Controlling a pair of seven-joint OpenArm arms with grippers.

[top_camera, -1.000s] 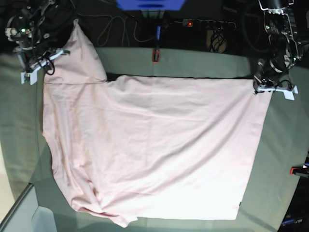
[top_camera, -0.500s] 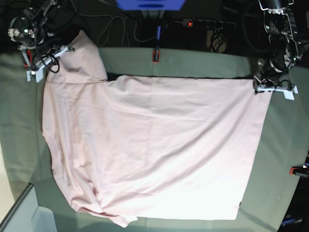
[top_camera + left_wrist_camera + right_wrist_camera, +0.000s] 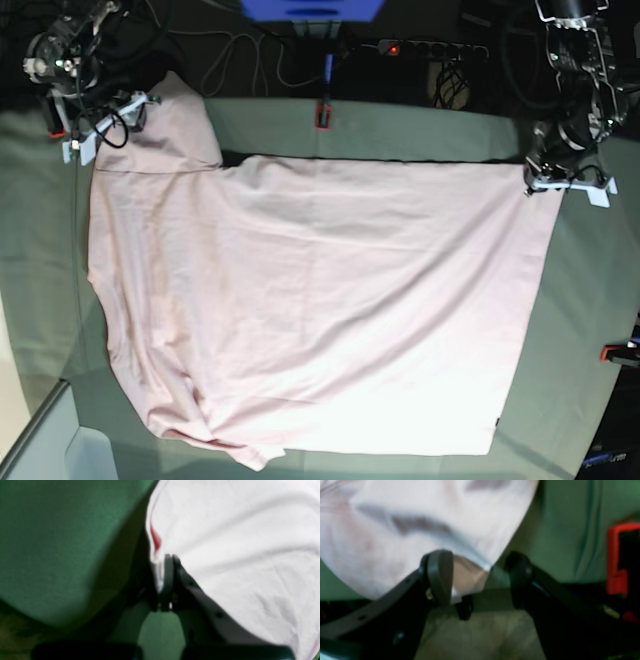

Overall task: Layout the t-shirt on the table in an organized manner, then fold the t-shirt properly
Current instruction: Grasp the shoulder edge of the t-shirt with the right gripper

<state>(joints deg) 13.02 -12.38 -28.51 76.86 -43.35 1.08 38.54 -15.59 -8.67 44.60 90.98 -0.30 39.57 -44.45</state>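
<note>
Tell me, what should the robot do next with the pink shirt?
Probably close the right gripper on the sleeve again: its jaws stand open around the sleeve's edge, so it has let go. The left gripper is shut on the t-shirt hem, still holding on.

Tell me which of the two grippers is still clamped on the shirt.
The left gripper, jaws shut on the t-shirt at its far corner. The right gripper stands open, with the sleeve tip loose between its fingers.

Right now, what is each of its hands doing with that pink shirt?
Left hand: closed, pinching the t-shirt at its edge.
Right hand: open, a corner of the t-shirt lying loose between its fingers.
</note>
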